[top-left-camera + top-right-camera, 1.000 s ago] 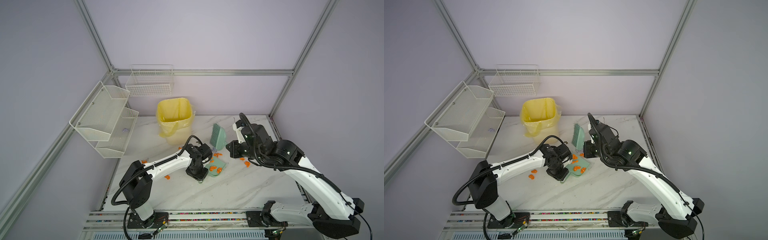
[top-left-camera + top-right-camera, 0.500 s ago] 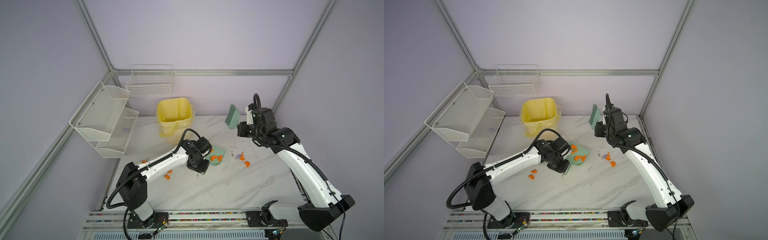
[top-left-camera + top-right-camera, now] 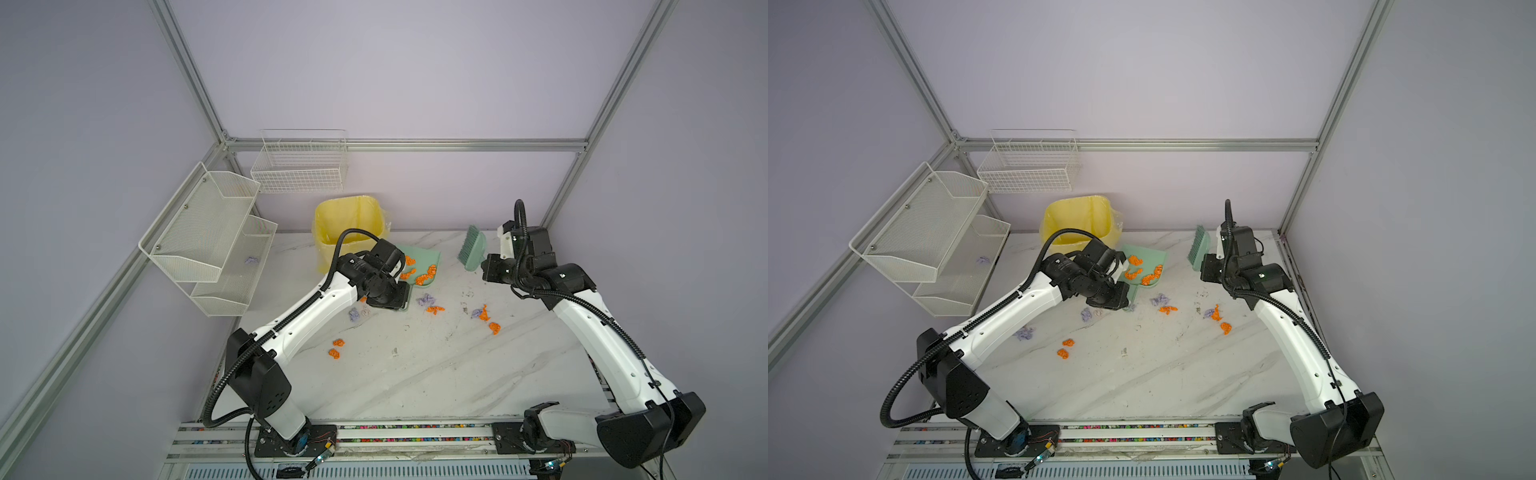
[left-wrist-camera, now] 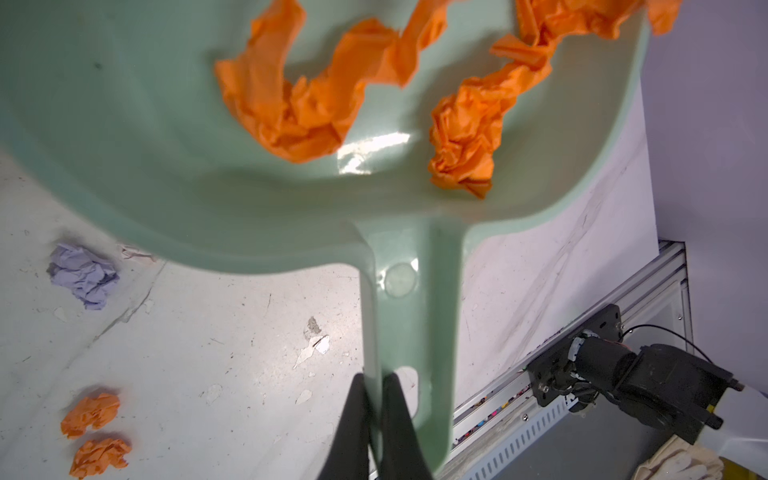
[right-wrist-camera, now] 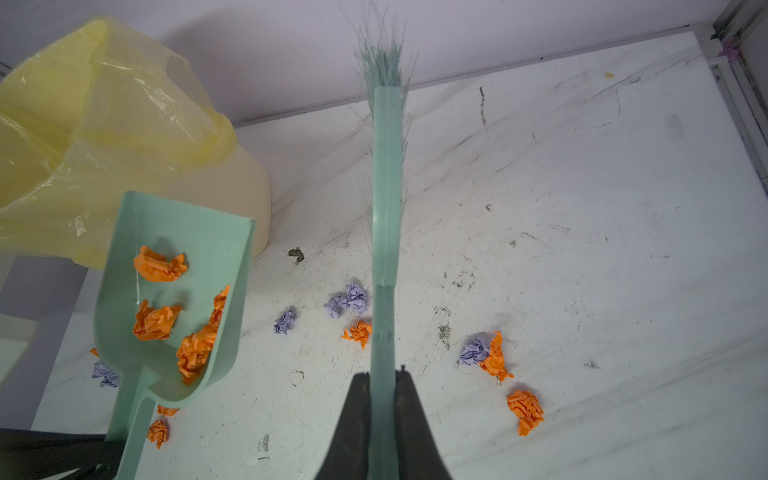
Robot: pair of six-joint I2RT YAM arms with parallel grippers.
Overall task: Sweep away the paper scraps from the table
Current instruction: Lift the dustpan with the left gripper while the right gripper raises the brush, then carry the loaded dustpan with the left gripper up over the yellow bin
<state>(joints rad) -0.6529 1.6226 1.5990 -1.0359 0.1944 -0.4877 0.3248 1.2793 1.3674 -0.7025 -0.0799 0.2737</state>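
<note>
Paper scraps point(image 3: 435, 309), crumpled orange and lilac wads, are lying scattered on the veined marble desk point(image 3: 436, 374), with several orange ones sitting in the smooth mint plastic dustpan point(image 3: 422, 252). The left gripper point(image 4: 376, 379) is pinching its handle; the right gripper point(image 5: 384, 376) is clamping the bristled green brush point(image 5: 386, 187).

Orange and lilac paper scraps point(image 3: 434, 309) lay scattered across the smudged, marble-veined desk point(image 3: 436, 374), a yellow-lined bin point(image 3: 324, 232) standing at its back.
</note>
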